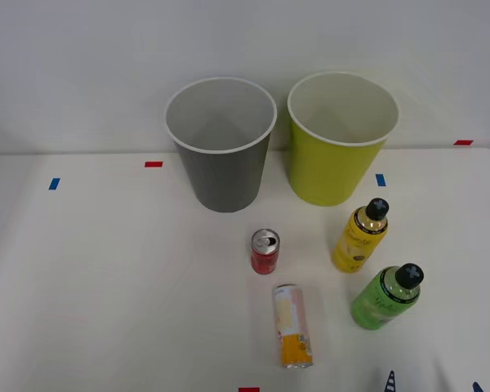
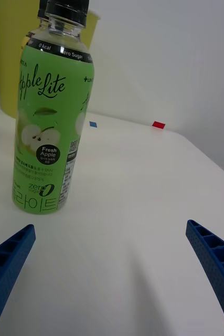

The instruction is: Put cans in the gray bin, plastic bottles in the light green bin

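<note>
Front view: white table [image 1: 106, 286] against pale wall [image 1: 82, 65], right tool [image 2: 112, 273] fingers wide apart.

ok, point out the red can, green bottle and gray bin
red can [image 1: 265, 251], front view, its red side.
green bottle [image 2: 49, 131], right wrist view, its label.
gray bin [image 1: 224, 175], front view, its outer wall.

From above we look forward and down; our wrist camera sits low, close, sharing the green bottle [image 1: 385, 297] [image 2: 50, 123] at ten o'clock.
</note>
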### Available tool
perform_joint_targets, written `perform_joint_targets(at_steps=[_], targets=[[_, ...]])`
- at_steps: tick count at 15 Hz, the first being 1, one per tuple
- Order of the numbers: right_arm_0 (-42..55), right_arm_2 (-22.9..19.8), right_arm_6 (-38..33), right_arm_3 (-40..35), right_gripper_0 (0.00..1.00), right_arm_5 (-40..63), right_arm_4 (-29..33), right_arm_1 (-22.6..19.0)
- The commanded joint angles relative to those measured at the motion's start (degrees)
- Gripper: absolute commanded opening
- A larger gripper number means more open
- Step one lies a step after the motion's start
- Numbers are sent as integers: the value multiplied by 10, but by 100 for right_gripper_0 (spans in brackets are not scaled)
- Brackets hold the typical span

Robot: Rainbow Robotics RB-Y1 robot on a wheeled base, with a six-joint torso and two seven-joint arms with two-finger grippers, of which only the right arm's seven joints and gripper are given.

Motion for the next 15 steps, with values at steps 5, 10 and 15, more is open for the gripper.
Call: perform_joint_targets(at_steps=[5,10,15], targets=[[0,0,0,0,100,0,0,0],[0,0,0,0,100,0,0,0],[0,0,0,0,100,0,0,0]])
